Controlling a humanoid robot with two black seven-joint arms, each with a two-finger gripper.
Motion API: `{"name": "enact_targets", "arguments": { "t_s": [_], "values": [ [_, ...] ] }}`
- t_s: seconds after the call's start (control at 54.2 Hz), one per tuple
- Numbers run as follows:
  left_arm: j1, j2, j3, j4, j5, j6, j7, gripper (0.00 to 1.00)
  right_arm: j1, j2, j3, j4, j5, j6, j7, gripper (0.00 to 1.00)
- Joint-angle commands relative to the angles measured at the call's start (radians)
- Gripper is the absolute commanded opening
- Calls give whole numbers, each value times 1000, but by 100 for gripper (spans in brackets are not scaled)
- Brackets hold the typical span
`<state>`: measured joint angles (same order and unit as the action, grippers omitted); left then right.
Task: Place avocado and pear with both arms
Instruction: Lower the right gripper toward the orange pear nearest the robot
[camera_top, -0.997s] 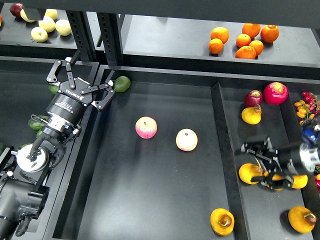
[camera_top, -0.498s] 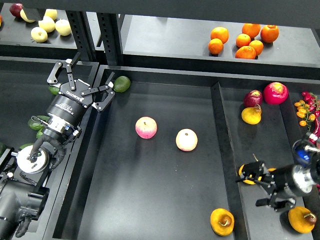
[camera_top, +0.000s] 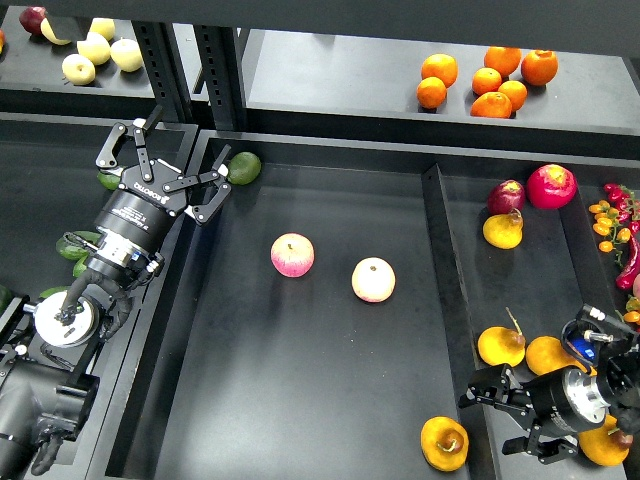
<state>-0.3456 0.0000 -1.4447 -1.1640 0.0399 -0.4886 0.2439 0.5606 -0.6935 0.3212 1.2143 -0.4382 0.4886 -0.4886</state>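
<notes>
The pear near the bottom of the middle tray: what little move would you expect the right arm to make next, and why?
Probably a short slide left over the divider toward the pear. The right gripper has open, empty jaws pointing that way, and the fruit lies just beyond them in the middle tray, apart from the two apples.

In the middle tray (camera_top: 300, 400) two apples (camera_top: 292, 255) lie side by side near the centre. The pear (camera_top: 444, 443) lies at the front right corner of this tray, and the avocado (camera_top: 243, 167) in the back left corner. Just left of the avocado, over the tray's rim, hangs the left end effector (camera_top: 168, 168). The right end effector (camera_top: 505, 415) is in the right compartment (camera_top: 470, 260), near the pear, across the divider. On the shelf (camera_top: 330, 85) behind lie oranges (camera_top: 488, 78).
</notes>
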Motion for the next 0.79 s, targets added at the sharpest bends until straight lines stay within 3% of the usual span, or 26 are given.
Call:
{"name": "enact_targets", "arguments": {
  "t_s": [0.0, 0.517, 0.775],
  "values": [
    [0, 0, 0, 0, 0, 0, 0, 100, -11, 25, -1, -22, -2, 0, 0, 99],
    [10, 0, 1, -3, 0, 0, 0, 100, -34, 135, 18, -122, -54, 0, 0, 99],
    [10, 0, 1, -5, 0, 0, 0, 100, -42, 147, 18, -128, -80, 0, 0, 94]
  ]
}}
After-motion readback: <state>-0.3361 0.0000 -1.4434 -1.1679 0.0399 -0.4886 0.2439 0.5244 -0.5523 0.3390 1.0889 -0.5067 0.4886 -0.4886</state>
